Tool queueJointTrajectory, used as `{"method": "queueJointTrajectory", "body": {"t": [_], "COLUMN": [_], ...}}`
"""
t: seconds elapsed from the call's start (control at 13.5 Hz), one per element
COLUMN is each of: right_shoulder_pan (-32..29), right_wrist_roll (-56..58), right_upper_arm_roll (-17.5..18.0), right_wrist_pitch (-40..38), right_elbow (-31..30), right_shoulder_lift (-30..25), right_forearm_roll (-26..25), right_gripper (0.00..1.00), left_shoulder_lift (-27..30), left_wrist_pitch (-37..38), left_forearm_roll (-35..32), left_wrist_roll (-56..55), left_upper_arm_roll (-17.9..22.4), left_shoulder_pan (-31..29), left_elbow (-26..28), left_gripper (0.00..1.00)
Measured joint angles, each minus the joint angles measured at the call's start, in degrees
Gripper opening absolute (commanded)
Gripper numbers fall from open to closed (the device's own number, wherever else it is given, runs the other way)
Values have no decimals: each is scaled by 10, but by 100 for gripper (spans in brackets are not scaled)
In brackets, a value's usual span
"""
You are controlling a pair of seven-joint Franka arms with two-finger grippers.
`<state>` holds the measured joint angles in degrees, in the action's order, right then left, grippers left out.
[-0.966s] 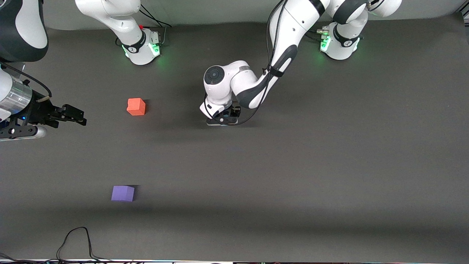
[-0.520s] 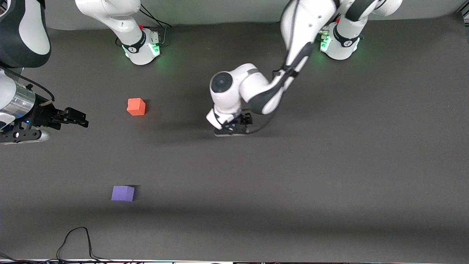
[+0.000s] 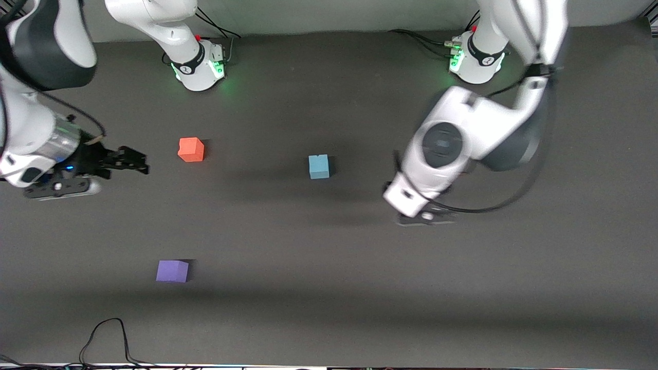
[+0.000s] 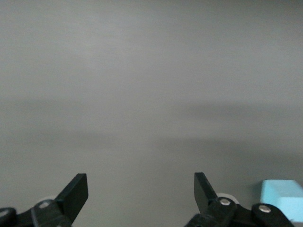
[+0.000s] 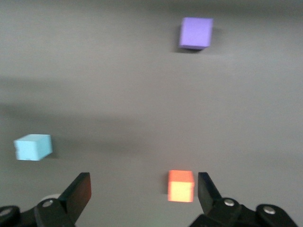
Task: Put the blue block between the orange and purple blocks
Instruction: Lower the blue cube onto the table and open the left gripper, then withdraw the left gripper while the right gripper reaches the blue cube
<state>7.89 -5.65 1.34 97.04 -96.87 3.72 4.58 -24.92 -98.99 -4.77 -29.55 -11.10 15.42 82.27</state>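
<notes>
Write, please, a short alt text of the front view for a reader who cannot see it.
The blue block sits alone mid-table, level with the orange block; the purple block lies nearer the camera. The left gripper hangs beside the blue block, and the right gripper, open, is near the orange.

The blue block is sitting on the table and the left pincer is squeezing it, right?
Not quite. The blue block is sitting on the table, but the left pincer is open and empty, with the block off to its side. The left wrist view shows it.
</notes>
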Motion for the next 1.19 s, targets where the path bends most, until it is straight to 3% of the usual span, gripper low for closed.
{"method": "queueJointTrajectory", "body": {"t": [0.3,0.52,0.82,1.19], "right_shoulder_pan": [164,274,329,367], "right_wrist_roll": [-181,-304,-327,-364], "right_upper_arm_roll": [5,6,6,5], "right_wrist_pitch": [21,99,209,370], "right_elbow": [-2,-12,-20,-107], "right_shoulder_lift": [14,79,186,221], "right_forearm_roll": [3,3,3,4], "right_gripper": [100,100,100,100], "left_shoulder_lift": [57,98,152,193], "left_wrist_pitch": [72,88,90,100], "left_forearm_roll": [14,15,15,16], "left_wrist_roll": [174,280,368,378], "left_upper_arm_roll": [1,1,1,-6], "left_shoulder_pan": [-135,-205,-260,-270], "left_elbow": [5,33,71,81], "left_gripper": [100,100,100,100]}}
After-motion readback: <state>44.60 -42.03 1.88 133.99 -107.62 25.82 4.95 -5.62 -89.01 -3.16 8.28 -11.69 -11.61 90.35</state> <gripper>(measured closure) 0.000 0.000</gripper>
